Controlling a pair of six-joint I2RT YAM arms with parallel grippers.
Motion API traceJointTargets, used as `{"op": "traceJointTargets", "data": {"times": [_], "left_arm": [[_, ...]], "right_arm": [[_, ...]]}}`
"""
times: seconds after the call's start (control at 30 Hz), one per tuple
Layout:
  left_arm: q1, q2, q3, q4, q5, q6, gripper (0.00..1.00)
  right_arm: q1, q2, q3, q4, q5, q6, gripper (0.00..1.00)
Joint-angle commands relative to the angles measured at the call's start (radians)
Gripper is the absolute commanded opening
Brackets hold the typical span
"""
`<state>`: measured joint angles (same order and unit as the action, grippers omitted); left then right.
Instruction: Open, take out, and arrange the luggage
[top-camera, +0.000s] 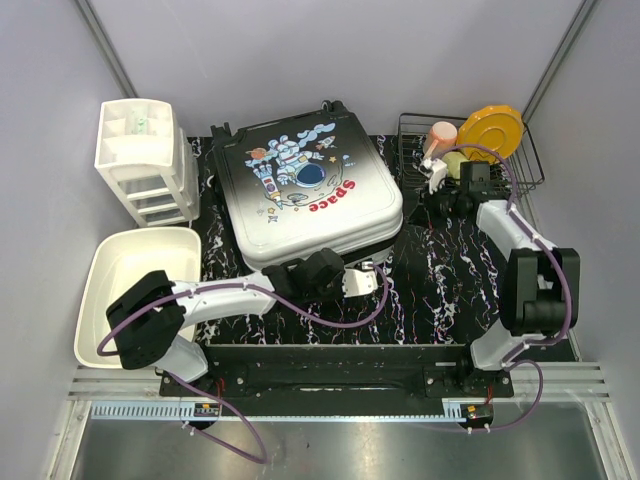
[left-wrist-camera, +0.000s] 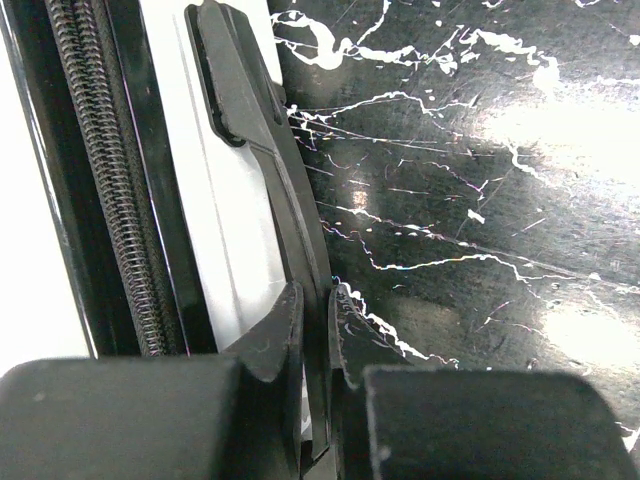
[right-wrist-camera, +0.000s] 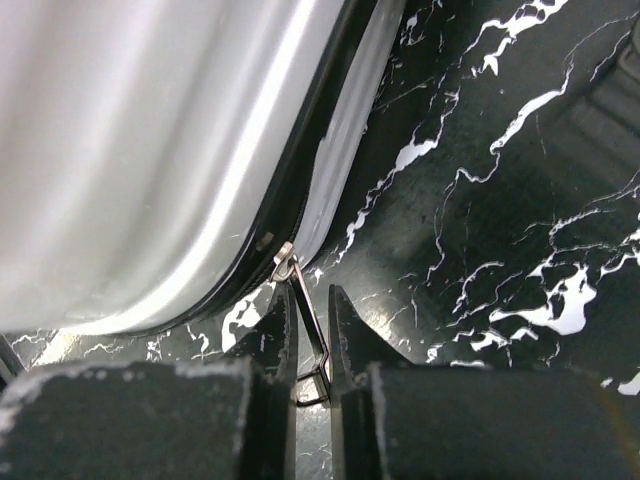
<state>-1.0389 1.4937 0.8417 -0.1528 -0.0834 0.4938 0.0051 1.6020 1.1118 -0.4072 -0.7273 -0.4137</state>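
On mat (top-camera: 440, 280), 1 luggage (top-camera: 305, 190), 2 hands (left-wrist-camera: 318, 300) (right-wrist-camera: 308, 300) clamped

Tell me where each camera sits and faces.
Top external: above and behind the robot, looking down on the luggage; left arm and right arm show.
Left wrist: beside the luggage, looking along the left gripper, shut on a black strap.
Right wrist: looking along the right gripper, shut on the zipper pull.
Wrist views share the zip and marbled mat.

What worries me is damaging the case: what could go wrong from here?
The right hand pinches the thin zipper pull; it could slip free or bend. The left hand is shut on the handle; a tug there might drag the luggage instead of steadying it.
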Motion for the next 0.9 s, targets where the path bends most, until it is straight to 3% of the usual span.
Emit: {"op": "traceJointTargets", "data": {"times": [0.0,0.23,0.6,0.67,0.7,0.73,0.77,0.8,0.83,0.87], "left_arm": [[-0.003,0.011,-0.087,-0.327,0.004,0.071,0.0],[-0.018,0.016,-0.102,-0.32,0.02,0.063,0.0],[-0.012,-0.038,-0.052,-0.341,0.066,0.06,0.0],[-0.003,-0.061,0.009,-0.388,0.071,0.031,0.18],[0.006,-0.065,0.042,-0.416,0.077,0.02,0.35],[0.042,-0.07,0.118,-0.447,0.105,-0.003,0.65],[0.065,-0.079,0.158,-0.512,0.161,-0.014,0.78],[0.088,-0.085,0.199,-0.54,0.189,-0.023,0.99],[0.127,-0.093,0.271,-0.565,0.209,-0.029,0.99],[0.14,-0.102,0.302,-0.615,0.24,-0.023,0.99]], "right_arm": [[-0.047,0.062,0.16,0.197,0.049,0.015,0.0],[-0.017,0.222,0.258,0.271,-0.05,0.042,0.0],[0.073,0.257,0.284,0.327,-0.077,0.059,0.0],[0.073,0.242,0.29,0.311,-0.048,0.059,0.09],[0.073,0.236,0.299,0.297,-0.035,0.053,0.22],[0.073,0.216,0.301,0.268,-0.021,0.047,0.31],[0.072,0.205,0.303,0.255,0.011,0.038,0.38],[0.072,0.191,0.299,0.246,0.034,0.035,0.43],[0.067,0.162,0.296,0.236,0.057,0.035,0.54],[0.061,0.147,0.292,0.228,0.09,0.039,0.59]]}}
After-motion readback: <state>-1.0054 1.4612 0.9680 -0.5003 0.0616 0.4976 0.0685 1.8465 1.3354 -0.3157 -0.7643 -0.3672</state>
